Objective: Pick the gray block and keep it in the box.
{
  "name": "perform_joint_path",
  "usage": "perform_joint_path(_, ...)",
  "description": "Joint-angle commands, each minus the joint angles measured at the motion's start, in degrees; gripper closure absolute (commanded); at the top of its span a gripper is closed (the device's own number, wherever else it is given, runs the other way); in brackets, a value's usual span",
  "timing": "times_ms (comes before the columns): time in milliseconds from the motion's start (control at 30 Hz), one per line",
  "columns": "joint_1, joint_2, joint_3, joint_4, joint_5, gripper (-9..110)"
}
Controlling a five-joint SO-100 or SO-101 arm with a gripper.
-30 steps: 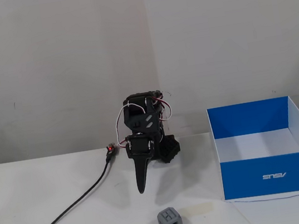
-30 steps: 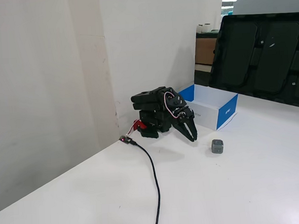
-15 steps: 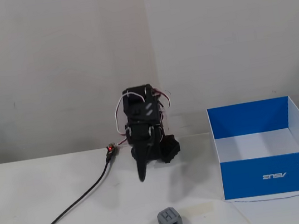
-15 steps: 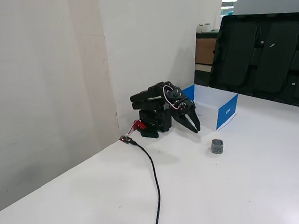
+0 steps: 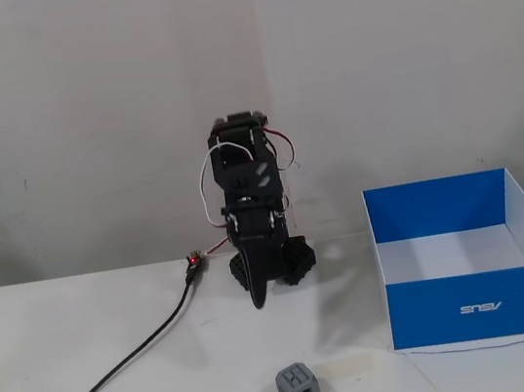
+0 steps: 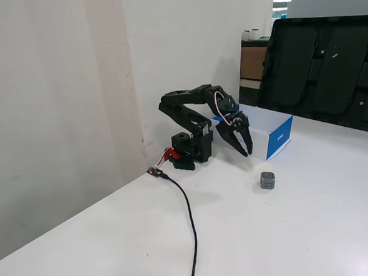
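Observation:
The gray block is a small gray cube on the white table, near the front edge in a fixed view. It also shows in the other fixed view. The box is blue with a white inside and stands to the right of the block; in the other fixed view it is behind the arm. My gripper points down above the table, behind the block and apart from it. It also shows side-on. The jaws look shut and hold nothing.
A black cable runs from a small red-lit board by the arm's base toward the left front of the table. A wall stands close behind the arm. Large black trays lean at the far right.

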Motion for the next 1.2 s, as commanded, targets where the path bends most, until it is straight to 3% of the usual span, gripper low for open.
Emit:
perform_joint_path(0,-0.7,-7.38,-8.96,-0.79,-3.08,101)
perform_joint_path(333,-3.25,-19.42,-15.03,-0.97,-6.86,101)
perform_joint_path(833,-4.83,-36.91,-22.41,-2.9,-8.79,85)
perform_joint_path(1167,-5.27,-51.77,-29.53,-2.64,-11.25,85)
